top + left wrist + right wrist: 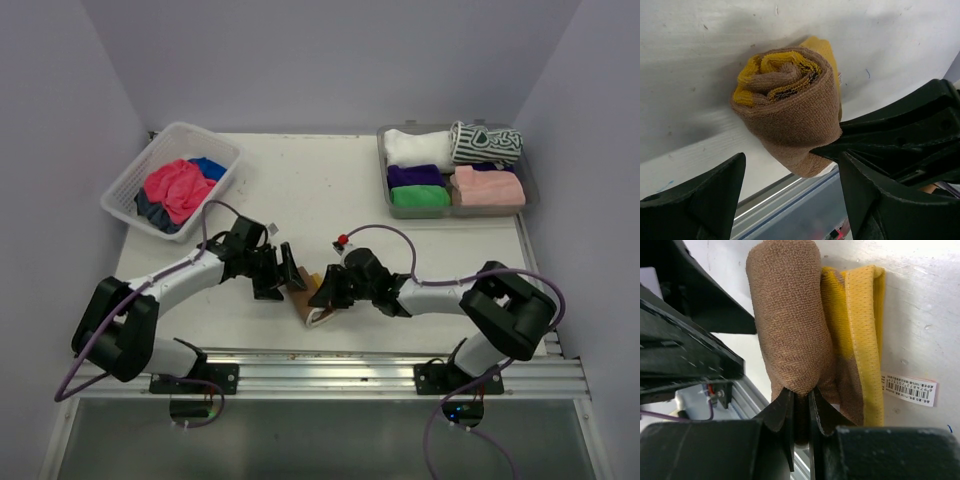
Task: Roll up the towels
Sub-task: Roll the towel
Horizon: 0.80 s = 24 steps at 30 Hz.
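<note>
A yellow-and-brown towel lies mostly rolled on the table between my two grippers; it also shows in the top view. In the right wrist view the brown roll has a yellow tail lying flat beside it. My right gripper is shut on the near end of the roll, as also seen from above. My left gripper is open and empty at the roll's other end, not touching it. Rolled white, striped, purple, green and pink towels lie in the tray.
The grey tray stands at the back right. A white lattice basket at the back left holds loose pink, blue and dark towels. The metal rail runs along the table's near edge, close to the roll.
</note>
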Available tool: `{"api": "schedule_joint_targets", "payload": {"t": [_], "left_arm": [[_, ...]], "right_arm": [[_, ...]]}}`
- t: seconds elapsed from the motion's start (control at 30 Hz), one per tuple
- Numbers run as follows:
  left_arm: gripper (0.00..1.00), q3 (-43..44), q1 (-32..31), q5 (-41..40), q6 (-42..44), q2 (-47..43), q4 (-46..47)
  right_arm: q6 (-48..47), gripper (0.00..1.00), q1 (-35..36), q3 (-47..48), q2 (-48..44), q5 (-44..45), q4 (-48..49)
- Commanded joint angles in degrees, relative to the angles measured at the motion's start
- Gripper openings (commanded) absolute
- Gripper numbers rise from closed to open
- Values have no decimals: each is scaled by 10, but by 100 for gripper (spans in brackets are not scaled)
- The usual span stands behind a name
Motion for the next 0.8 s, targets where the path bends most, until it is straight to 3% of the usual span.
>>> {"api": "schedule_joint_targets", "payload": {"t": [0.0,0.27,0.4,0.43,0.57,0.67,0.77], "left_arm": [[78,-3,-18,11,14,21,26],[73,-14,-24,13,-12,59,84],[61,-9,-27,6,-23,79,98],[59,-7,-27,6,-26,82,98],[53,-5,-28,3,-27,97,88],[53,-4,-28,2,-29,104,77],[53,-4,-27,8,-31,112,78]], "right_arm": [[15,1,-16,-12,21,-78,26],[-3,4,-30,4,17,-112,4],[-30,9,-29,19,4,-90,-54],[-38,12,-29,23,-11,-80,-73],[-88,46,-16,57,-72,4,-202],[-122,57,14,94,-114,96,-294],[-155,62,71,133,-140,211,-347]]}}
